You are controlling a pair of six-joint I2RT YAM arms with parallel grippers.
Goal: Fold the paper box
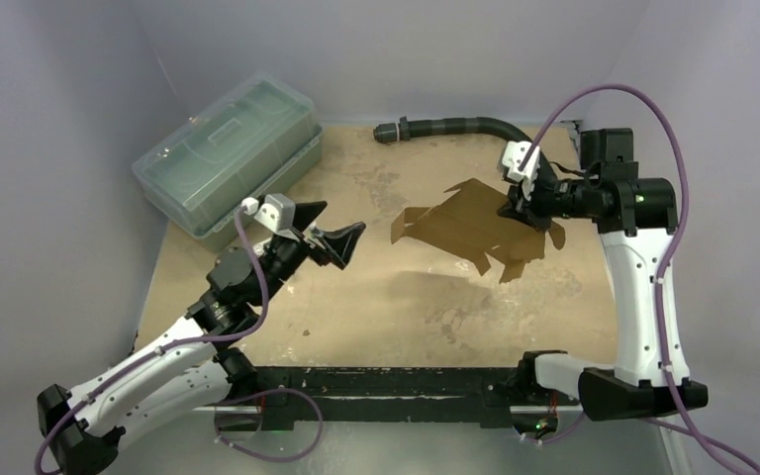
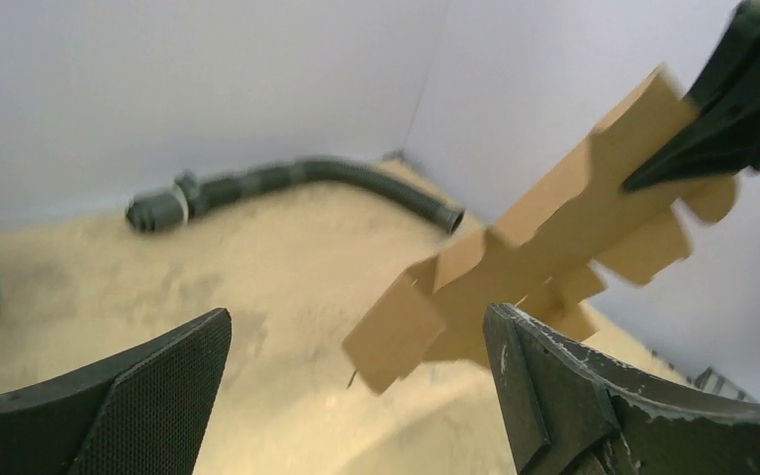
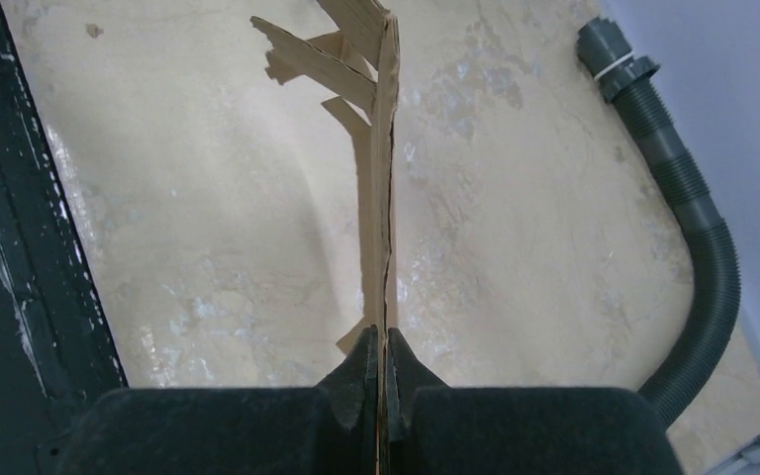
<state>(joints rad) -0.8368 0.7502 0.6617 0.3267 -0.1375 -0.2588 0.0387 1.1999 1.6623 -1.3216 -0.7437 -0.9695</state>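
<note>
The paper box [image 1: 470,223] is a flat, unfolded brown cardboard sheet with jutting flaps and tabs, held tilted over the right far part of the surface [image 1: 356,317]. The right pincer [image 1: 517,210] grasps its right edge. The left pincer [image 1: 334,230] is released, empty, off to its left.

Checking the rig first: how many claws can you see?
2. The left claw hangs open near the plastic bin; the right claw is shut on the paper box at its right edge. None seem hidden.

Obstacles: bin [image 1: 226,148], far left; hose [image 1: 455,126], far edge; box [image 1: 465,228], raised right of centre. Free: table [image 1: 376,307] middle and near side.
</note>
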